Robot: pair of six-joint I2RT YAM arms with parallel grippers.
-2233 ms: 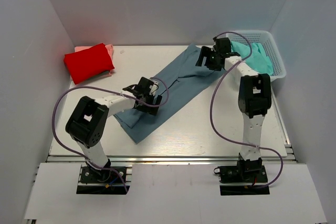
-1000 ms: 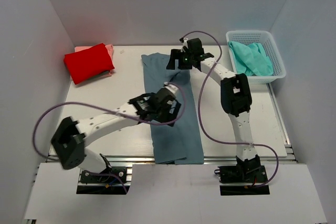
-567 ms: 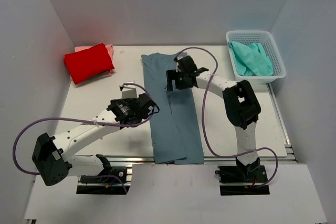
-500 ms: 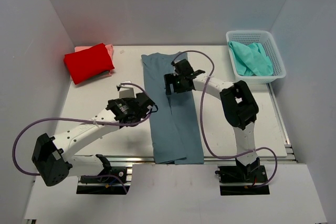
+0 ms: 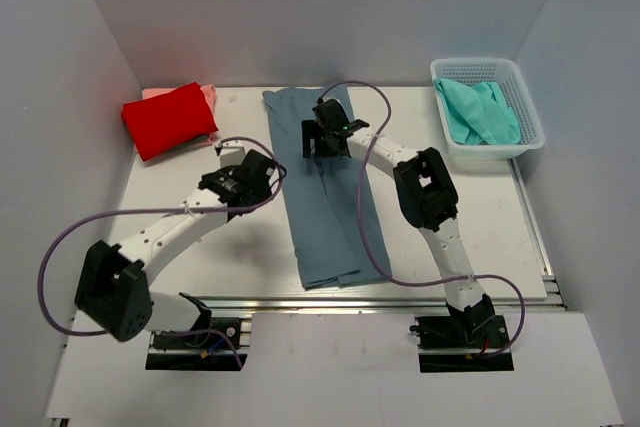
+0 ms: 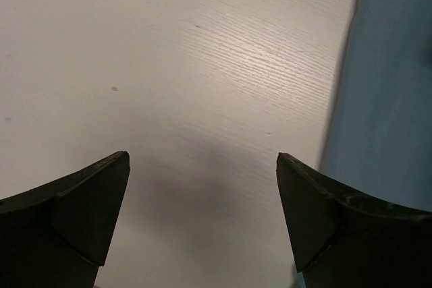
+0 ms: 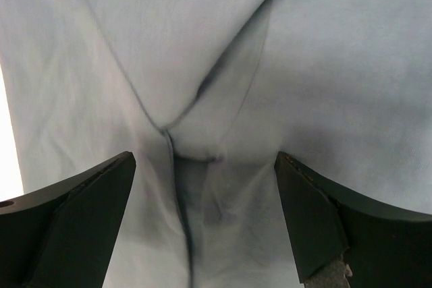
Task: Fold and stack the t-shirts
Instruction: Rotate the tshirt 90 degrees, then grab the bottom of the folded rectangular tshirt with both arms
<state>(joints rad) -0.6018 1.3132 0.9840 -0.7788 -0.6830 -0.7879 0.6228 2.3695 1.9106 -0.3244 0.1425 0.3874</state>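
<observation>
Centre of bench: you have the blue-grey t-shirt (image 5: 325,197) lying flat as a long narrow strip that runs from the far edge towards the near edge, slightly slanted.
Blue-grey cloth: soft and matte. Your right wrist view shows a dark seam line and shallow creases meeting in a Y-shaped pucker.
Bench (image 5: 450,217): white and flat. Your left wrist view shows a fine wood-like grain and a few small specks.
Left end effector (image 6: 202,158): fingers spread wide over bare bench, just left of the strip's left edge, with nothing between the dark wedge-shaped tips.
Right end effector (image 7: 204,158): fingers spread wide above the far part of the strip, with the pucker lying between the tips. You cannot tell from these views whether the tips touch the cloth, and nothing is pinched.
Far left corner: the red t-shirt (image 5: 168,119) is folded into a thick rectangular pad with smooth cloth. It sits on the pink t-shirt (image 5: 208,93), of which only an edge shows.
Far right corner: a white plastic mesh basket (image 5: 528,107), rectangular with a lattice wall, holds the teal t-shirt (image 5: 480,112) in a crumpled, unfolded heap.
</observation>
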